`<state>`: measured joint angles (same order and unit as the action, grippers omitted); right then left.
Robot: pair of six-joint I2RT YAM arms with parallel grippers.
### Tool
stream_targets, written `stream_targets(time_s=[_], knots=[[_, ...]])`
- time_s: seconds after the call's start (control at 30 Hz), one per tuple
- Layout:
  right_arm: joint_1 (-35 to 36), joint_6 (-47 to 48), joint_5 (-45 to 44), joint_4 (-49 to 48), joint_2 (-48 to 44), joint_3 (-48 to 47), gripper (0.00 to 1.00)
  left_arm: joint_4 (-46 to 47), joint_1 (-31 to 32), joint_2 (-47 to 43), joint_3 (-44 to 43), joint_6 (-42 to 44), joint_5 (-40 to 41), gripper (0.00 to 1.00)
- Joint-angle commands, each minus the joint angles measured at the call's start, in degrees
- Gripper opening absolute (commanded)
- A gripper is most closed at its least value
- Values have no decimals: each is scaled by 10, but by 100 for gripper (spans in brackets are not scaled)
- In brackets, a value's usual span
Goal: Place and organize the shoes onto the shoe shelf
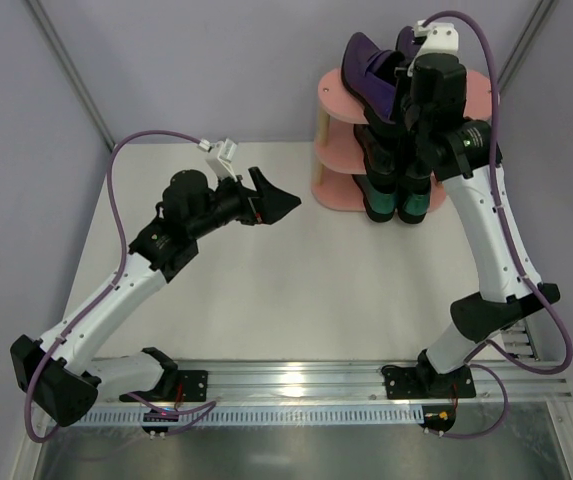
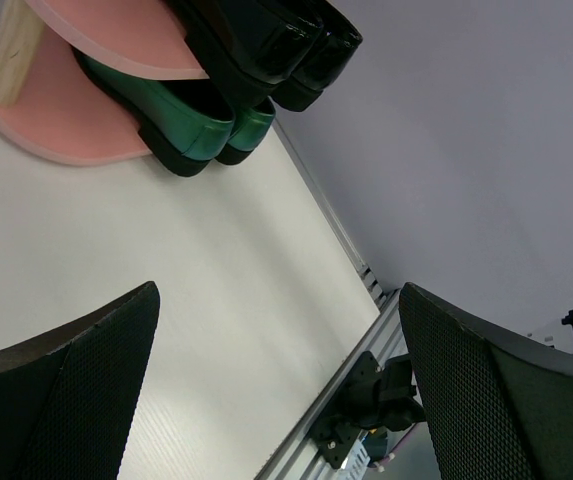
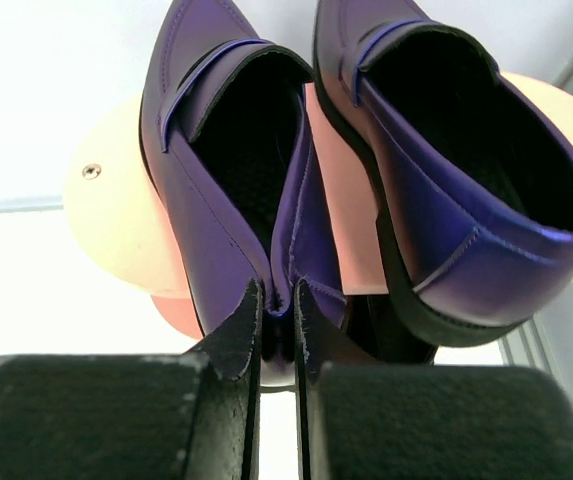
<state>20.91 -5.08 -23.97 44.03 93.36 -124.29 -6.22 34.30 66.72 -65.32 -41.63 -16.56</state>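
The pink shoe shelf (image 1: 334,100) stands at the back right. The green pair (image 1: 396,205) sits on its lowest board and the black pair (image 1: 381,150) on the middle board; both also show in the left wrist view, green (image 2: 181,125) and black (image 2: 286,50). My right gripper (image 3: 277,300) is shut on the heel edge of the left purple shoe (image 3: 216,180), held over the top board (image 3: 116,220). The other purple shoe (image 3: 456,180) lies beside it on that board. My left gripper (image 2: 276,400) is open and empty above the table, left of the shelf (image 2: 56,110).
A metal rail (image 1: 296,378) with the arm bases runs along the near table edge. Grey walls close in the back and sides. The right arm (image 1: 491,230) reaches up in front of the shelf's right side.
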Motion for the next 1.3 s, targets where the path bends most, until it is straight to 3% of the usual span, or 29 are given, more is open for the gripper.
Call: stream_targets(time_s=[0.0,0.27,0.57,0.87,0.93,1.0,1.07,1.1,1.2,1.27], knots=[[12,-62,-117,-36,-7,-24,4,16,-4,-15,-1,-3,-13,100],[13,-77,-231,-37,40,-51,4,0,-4,-22,-2,4,-5,100],[16,20,-249,-68,84,-76,4,-6,-4,-21,-2,8,-1,100],[24,16,-195,-76,50,-39,4,-7,-4,-19,-6,4,-5,100],[26,3,-165,-76,35,-23,14,-11,-4,-24,-8,1,-5,100],[29,0,-138,-81,11,-11,37,-13,-4,-26,-9,0,-3,100],[34,-3,-107,-84,-9,-10,51,-19,-4,-28,-13,-1,-1,100],[35,-3,-94,-86,-15,-11,71,-24,-4,-32,-14,-1,1,100],[40,-1,-57,-97,-45,-14,99,-29,-4,-39,-17,1,7,100],[41,2,-57,-102,-59,-17,100,-40,-4,-41,-22,6,11,100]])
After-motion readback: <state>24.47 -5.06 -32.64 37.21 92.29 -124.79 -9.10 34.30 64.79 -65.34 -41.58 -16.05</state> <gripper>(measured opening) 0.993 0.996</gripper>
